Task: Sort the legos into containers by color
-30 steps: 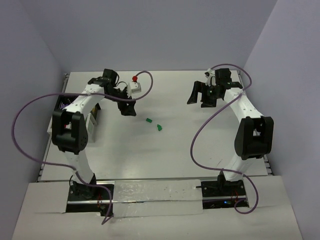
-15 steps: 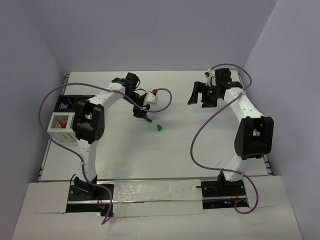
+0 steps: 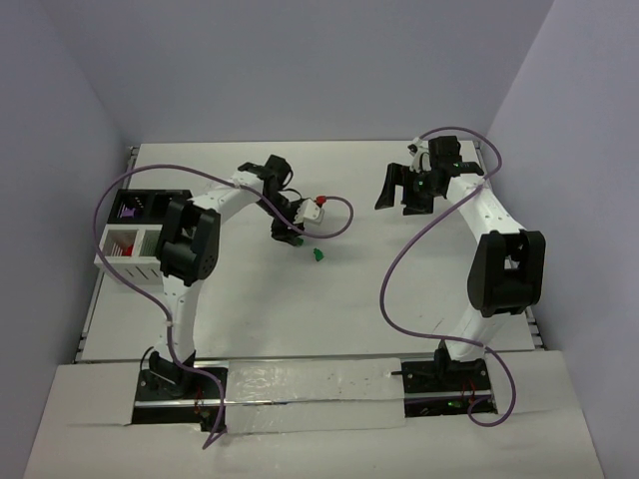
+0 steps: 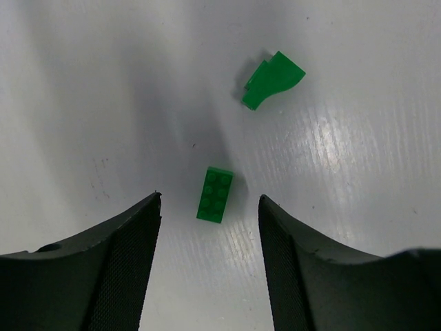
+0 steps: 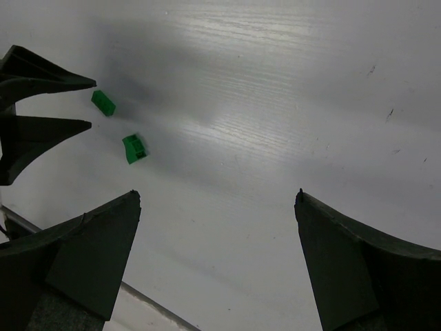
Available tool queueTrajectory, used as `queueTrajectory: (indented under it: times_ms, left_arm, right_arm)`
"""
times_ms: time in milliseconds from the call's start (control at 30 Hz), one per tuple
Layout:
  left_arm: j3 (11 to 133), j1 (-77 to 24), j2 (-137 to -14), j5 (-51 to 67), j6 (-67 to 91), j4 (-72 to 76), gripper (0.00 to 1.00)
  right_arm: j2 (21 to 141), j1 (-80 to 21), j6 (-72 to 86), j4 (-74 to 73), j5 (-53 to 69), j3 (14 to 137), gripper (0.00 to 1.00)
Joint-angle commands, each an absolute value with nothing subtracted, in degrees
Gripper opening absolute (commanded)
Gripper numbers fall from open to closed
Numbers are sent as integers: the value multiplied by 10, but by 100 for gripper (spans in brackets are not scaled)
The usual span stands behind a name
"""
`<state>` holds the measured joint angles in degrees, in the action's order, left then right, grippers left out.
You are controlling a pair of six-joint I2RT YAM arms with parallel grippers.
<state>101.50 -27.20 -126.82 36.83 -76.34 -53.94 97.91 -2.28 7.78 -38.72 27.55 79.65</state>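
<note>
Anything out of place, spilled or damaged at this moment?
Nothing stands out. A green brick lies flat on the table between the jaws of the open left hand. A curved green piece lies just beyond, apart from it. No spill or damage shows.

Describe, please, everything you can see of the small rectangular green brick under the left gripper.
The green brick is a small rectangular block of glossy plastic with two rows of studs on top. It lies flat, studs up, on the white table. Its long side runs roughly along the fingers. It sits in the gap of the open left gripper, and neither finger touches it. A curved green piece lies apart from it, further out. Only the table touches it.
</note>
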Motion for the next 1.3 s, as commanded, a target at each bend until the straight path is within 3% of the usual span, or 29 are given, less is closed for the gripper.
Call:
queueTrajectory:
  times_ms: [0,433,533,600,667,767,933,1267]
  left_arm:
    - [991,-298,-1274,337,-769,-500,61]
    - [903,-317,-1260,229,-730,-441,35]
    - [868,-317,-1233,218,-730,-414,40]
    - [854,-315,-1221,213,-733,-401,58]
    - [859,-309,-1220,224,-740,-406,68]
    - [891,-305,-1230,238,-746,-425,74]
    - [937,-297,-1251,255,-795,-472,74]
    - [987,-301,-1288,252,-850,-542,62]
  right_arm:
    - [982,-26,69,-395,273,824,100]
    - [960,-26,67,-393,267,816,100]
    - [957,-26,68,-391,271,814,100]
    - [959,-26,70,-390,276,813,100]
    - [960,-26,69,-389,279,811,100]
    - [956,-26,68,-389,277,809,100]
    - [958,-26,67,-390,276,809,100]
    - [963,-26,65,-390,276,809,100]
